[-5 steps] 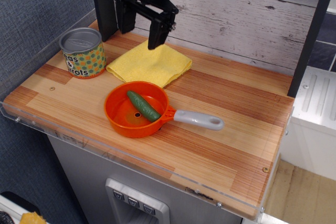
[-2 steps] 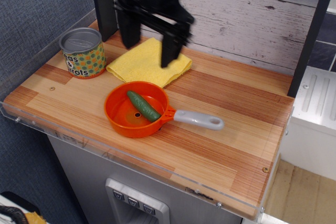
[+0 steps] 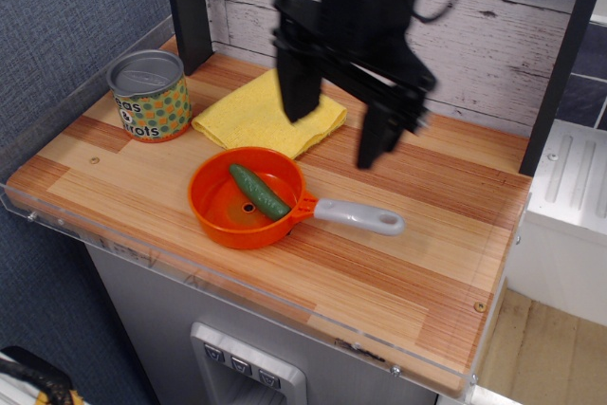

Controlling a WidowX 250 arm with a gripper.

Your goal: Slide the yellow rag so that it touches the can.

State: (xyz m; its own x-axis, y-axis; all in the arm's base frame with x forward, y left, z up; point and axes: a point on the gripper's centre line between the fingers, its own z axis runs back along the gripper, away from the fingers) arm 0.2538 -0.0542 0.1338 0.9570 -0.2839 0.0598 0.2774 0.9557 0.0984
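Observation:
The yellow rag lies folded on the wooden table at the back left. Its left corner ends right by the can, a short tin with a silver lid and a dotted label; I cannot tell if they touch. My gripper hangs in the air above the rag's right edge and the table to its right. It is open and empty, blurred by motion, with its two black fingers wide apart. It hides the rag's far right corner.
An orange pan with a grey handle sits in front of the rag and holds a green cucumber. A black post stands behind the can. A white plank wall backs the table.
The gripper has moved right and toward the front, from over the rag's back edge to beyond its right edge, and looks larger. The rag, can and pan have not moved.

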